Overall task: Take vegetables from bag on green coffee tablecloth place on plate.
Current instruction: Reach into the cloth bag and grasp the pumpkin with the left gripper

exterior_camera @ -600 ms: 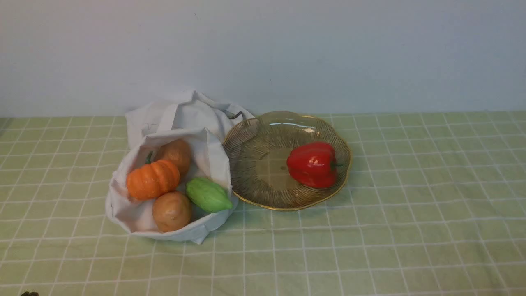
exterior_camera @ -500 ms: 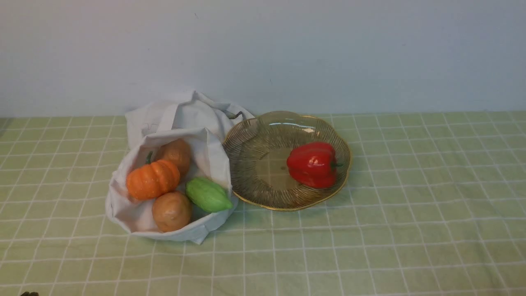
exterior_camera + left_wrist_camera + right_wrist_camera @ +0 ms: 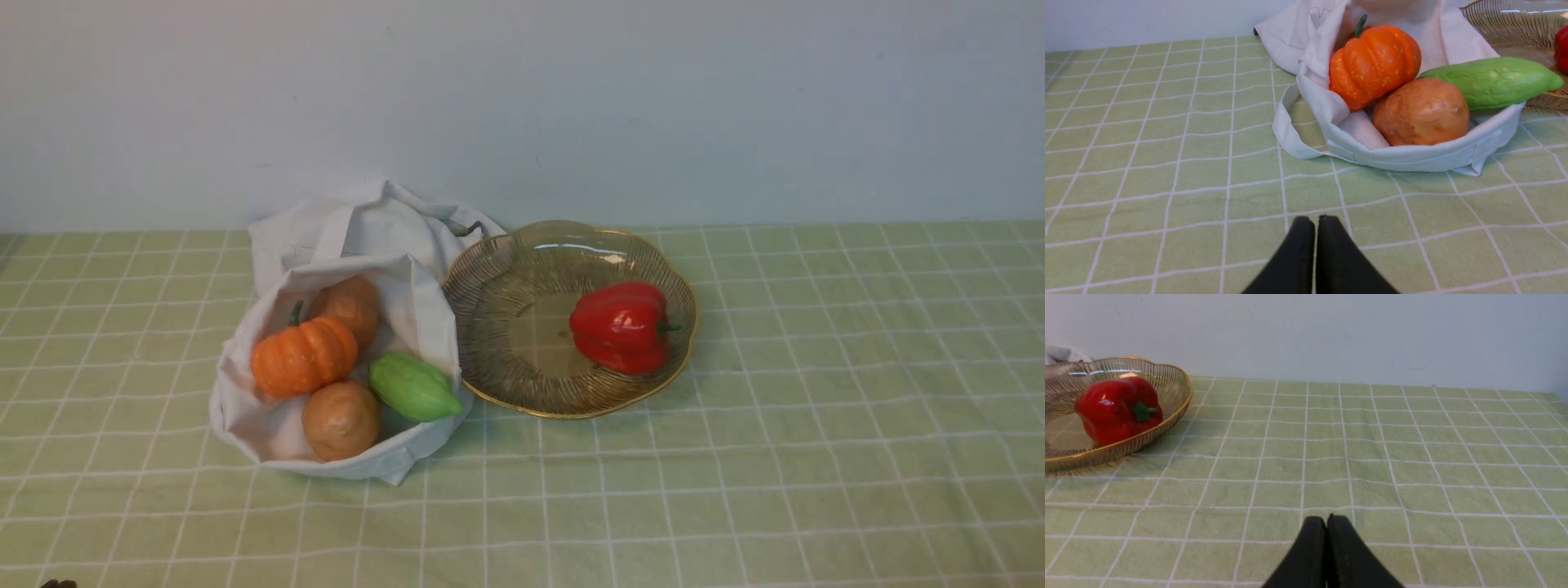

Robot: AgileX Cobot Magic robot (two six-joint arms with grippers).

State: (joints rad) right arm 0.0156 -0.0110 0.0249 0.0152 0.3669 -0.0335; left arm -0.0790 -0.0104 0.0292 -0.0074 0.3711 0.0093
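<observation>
The white cloth bag (image 3: 359, 237) lies open on the green coffee tablecloth (image 3: 735, 457), left of the plate (image 3: 490, 278). Inside it lie vegetables: an orange pumpkin (image 3: 304, 357), two brown potatoes (image 3: 341, 420) (image 3: 351, 304) and a pale green gourd (image 3: 412, 386). A red pepper (image 3: 620, 327) rests on the amber glass plate. My left gripper (image 3: 1315, 220) is shut and empty, low over the cloth, short of the bag (image 3: 1412, 157). My right gripper (image 3: 1326, 518) is shut and empty, over bare cloth to the right of the plate (image 3: 1167, 404).
A pale wall (image 3: 653, 106) runs along the far edge of the table, just behind the bag and plate. The bag's strap handle (image 3: 1286, 130) loops out on the cloth toward my left gripper.
</observation>
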